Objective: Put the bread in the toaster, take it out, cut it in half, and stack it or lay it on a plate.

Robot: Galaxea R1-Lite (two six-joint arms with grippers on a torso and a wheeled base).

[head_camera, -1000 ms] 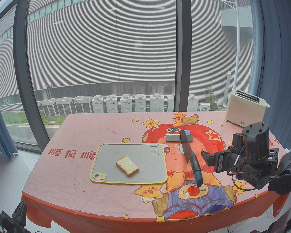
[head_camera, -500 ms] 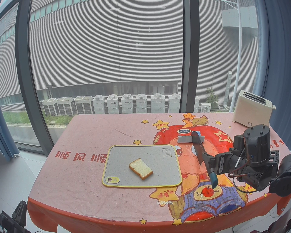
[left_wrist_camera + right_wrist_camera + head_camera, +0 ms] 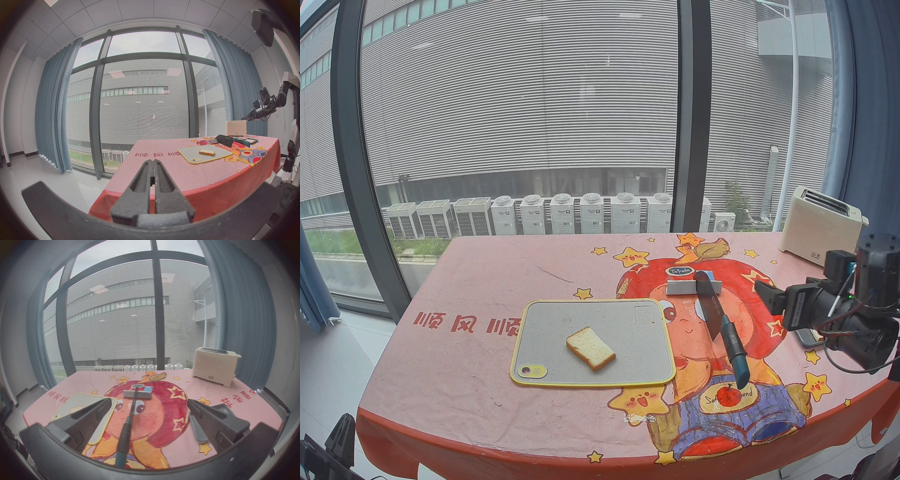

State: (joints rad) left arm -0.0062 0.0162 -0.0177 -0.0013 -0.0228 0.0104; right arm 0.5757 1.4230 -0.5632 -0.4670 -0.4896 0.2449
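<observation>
A slice of bread [image 3: 590,348] lies flat on the grey cutting board [image 3: 550,325] with a yellow rim, mid-table. The cream toaster [image 3: 824,226] stands at the far right corner, slots empty. A dark-bladed knife [image 3: 725,331] with a teal handle leans its blade on a small grey rest [image 3: 682,287]. My right gripper [image 3: 767,297] hovers open above the table's right side, right of the knife; in the right wrist view its fingers [image 3: 84,418] spread wide with the knife [image 3: 126,430] below them. My left gripper [image 3: 153,175] is shut on nothing, low and well off the table's left end.
A flat grey dish [image 3: 197,424] lies on the cloth near the right edge, partly behind the right arm. A window wall runs behind the table. The printed tablecloth [image 3: 487,275] is bare on its left and far parts.
The head camera shifted between the earliest frame and the one after it. Since then my right gripper has risen and drawn back to the right, away from the knife handle. Bread and knife have not moved.
</observation>
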